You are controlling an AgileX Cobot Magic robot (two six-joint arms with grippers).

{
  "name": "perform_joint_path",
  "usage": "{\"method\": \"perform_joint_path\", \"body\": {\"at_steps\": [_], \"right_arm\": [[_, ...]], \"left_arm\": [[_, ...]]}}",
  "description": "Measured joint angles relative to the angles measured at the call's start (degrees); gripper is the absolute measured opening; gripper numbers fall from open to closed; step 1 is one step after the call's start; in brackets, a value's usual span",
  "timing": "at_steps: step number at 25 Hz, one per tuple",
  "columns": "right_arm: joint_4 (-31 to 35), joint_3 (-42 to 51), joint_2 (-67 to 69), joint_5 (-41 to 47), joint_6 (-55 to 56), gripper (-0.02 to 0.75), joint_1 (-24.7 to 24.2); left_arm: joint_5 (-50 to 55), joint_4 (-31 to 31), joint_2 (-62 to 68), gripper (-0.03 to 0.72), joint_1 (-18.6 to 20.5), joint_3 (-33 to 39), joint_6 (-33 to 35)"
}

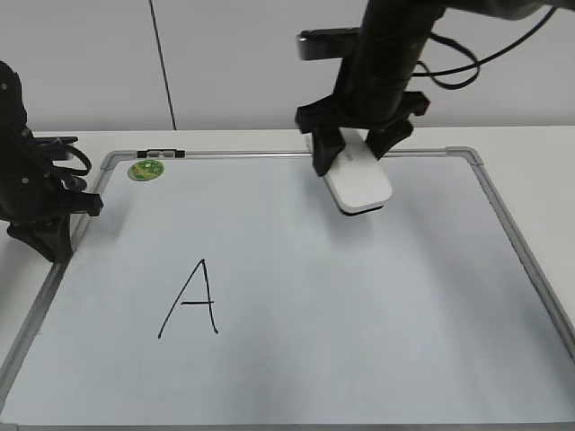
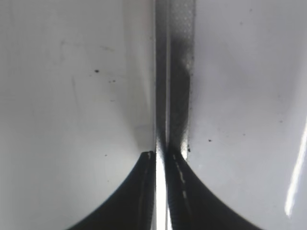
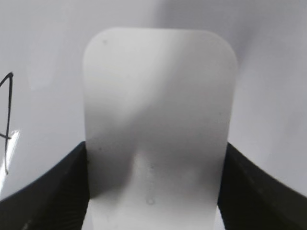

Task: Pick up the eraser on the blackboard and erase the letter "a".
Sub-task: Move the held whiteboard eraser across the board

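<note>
My right gripper [image 1: 357, 148] is shut on the white glossy eraser [image 1: 359, 184], gripping its two long sides, over the upper middle of the blackboard [image 1: 359, 296]. The eraser tilts down towards the board; I cannot tell whether it touches. In the right wrist view the eraser [image 3: 158, 110] fills the middle between the jaws [image 3: 154, 191]. No small letter "a" shows in any view; the spot under the eraser is hidden. My left gripper [image 1: 47, 241] is shut at the board's left edge, its tips [image 2: 160, 155] gripping the grey frame [image 2: 175, 57].
A large capital "A" [image 1: 193, 301] is drawn at the lower left of the board; its edge shows in the right wrist view [image 3: 5, 120]. A round green magnet [image 1: 145, 169] sits at the top left corner, with a small dark clip [image 1: 162, 154] on the frame behind it.
</note>
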Motion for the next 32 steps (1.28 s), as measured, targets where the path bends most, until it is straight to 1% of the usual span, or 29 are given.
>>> {"method": "perform_joint_path", "body": {"at_steps": [3,5,9,13,15,19,25,26,32], "right_arm": [[-0.6,0.9,-1.6,0.1,0.4,0.526,-3.8],[-0.8,3.1,-3.3,0.1,0.5,0.526,-7.4],[-0.9,8.1,-6.5,0.2,0.5,0.526,-12.4],[-1.0,15.6,-8.3,0.2,0.6,0.526,-15.5],[-1.0,17.7,-8.6,0.2,0.6,0.526,-16.0],[-0.9,25.4,-9.3,0.1,0.6,0.526,-16.9],[-0.5,32.2,-9.6,-1.5,0.6,0.526,-18.0],[-0.5,32.2,-9.6,-1.5,0.6,0.526,-18.0],[0.2,33.4,-10.1,-4.4,-1.4,0.526,-22.6]], "left_arm": [[0.0,0.0,0.0,0.065,0.0,0.0,0.0],[0.0,0.0,0.0,0.065,0.0,0.0,0.0],[0.0,0.0,0.0,0.065,0.0,0.0,0.0],[0.0,0.0,0.0,0.065,0.0,0.0,0.0],[0.0,0.0,0.0,0.065,0.0,0.0,0.0],[0.0,-0.1,0.0,0.065,0.0,0.0,0.0],[0.0,-0.1,0.0,0.065,0.0,0.0,0.0],[0.0,-0.1,0.0,0.065,0.0,0.0,0.0],[0.0,-0.1,0.0,0.065,0.0,0.0,0.0]]}}
